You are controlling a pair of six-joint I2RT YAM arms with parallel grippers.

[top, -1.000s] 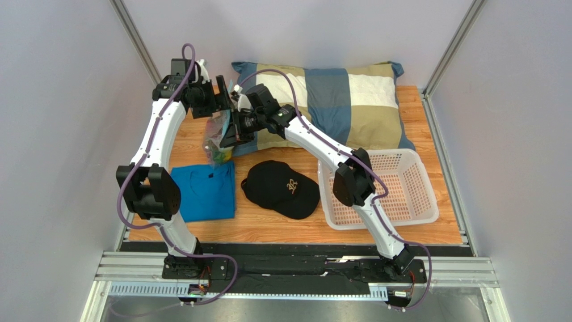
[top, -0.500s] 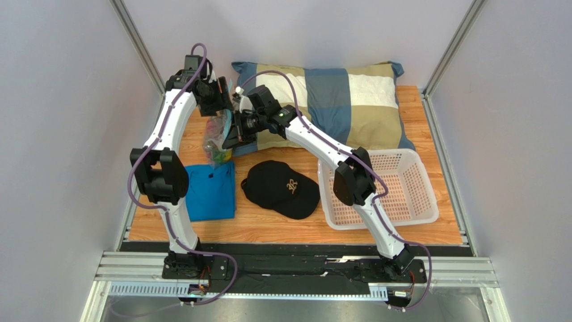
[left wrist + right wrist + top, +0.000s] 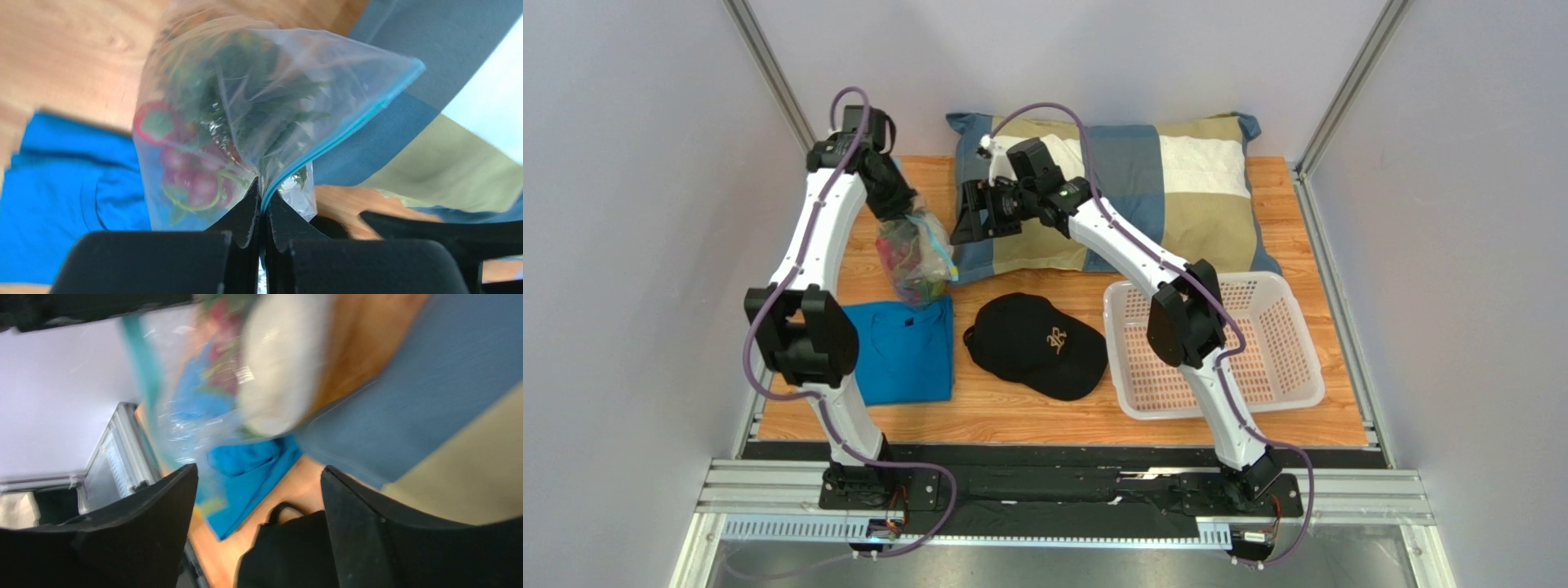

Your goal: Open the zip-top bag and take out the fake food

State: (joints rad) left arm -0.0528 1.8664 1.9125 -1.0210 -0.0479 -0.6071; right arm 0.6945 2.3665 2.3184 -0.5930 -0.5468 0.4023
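Note:
The clear zip-top bag [image 3: 918, 255] hangs above the table's far left, by the pillow's corner. My left gripper [image 3: 895, 218] is shut on it. In the left wrist view the jaws [image 3: 263, 191] pinch the teal zip strip [image 3: 344, 131] of the bag [image 3: 184, 79]. The fake food lies inside: dark red grapes [image 3: 190, 177] and green leaves [image 3: 258, 92]. My right gripper [image 3: 962, 218] stands open just right of the bag, holding nothing. Its wrist view shows wide-apart fingers [image 3: 258, 478], the blurred bag [image 3: 178, 410] and a cream-white vegetable [image 3: 276, 361] beyond them.
A checked pillow [image 3: 1136, 184] lies along the back. A folded blue shirt [image 3: 897, 349] and a black cap [image 3: 1032, 343] lie on the wooden table in front. A white basket [image 3: 1259, 355] stands at the right.
The left gripper has shut on the bag's zip strip and now carries the bag. The right gripper has let go, opened and drawn back to the right over the pillow.

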